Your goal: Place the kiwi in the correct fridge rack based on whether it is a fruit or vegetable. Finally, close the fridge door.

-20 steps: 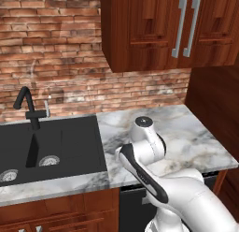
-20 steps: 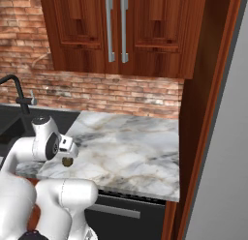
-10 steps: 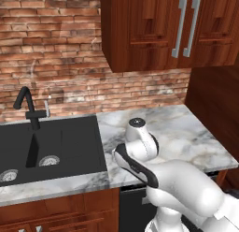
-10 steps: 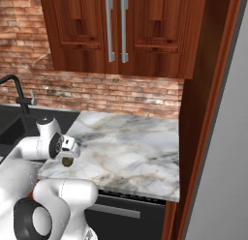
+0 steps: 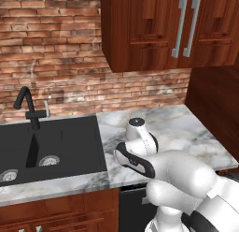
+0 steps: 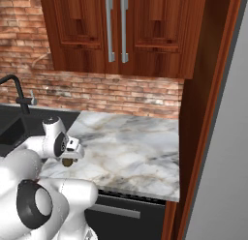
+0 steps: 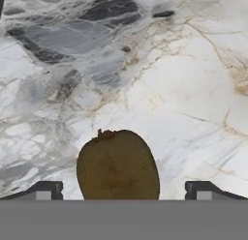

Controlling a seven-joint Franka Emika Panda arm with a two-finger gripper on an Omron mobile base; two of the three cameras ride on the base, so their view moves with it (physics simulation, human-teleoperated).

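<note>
- Lying between the two spread fingertips of the gripper point(image 7: 121, 190), one kiwi point(image 7: 117, 166) is seen, not clamped.
- One marble counter point(image 6: 140, 142) is seen under it.

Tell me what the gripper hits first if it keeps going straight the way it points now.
Most likely the kiwi: in the hand view it lies on the marble counter between the open fingertips of the gripper, a little left of centre. How much gap remains is unclear.

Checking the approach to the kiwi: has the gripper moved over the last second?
Yes. In the right base view the gripper has shifted slightly to the right, above the kiwi.
</note>
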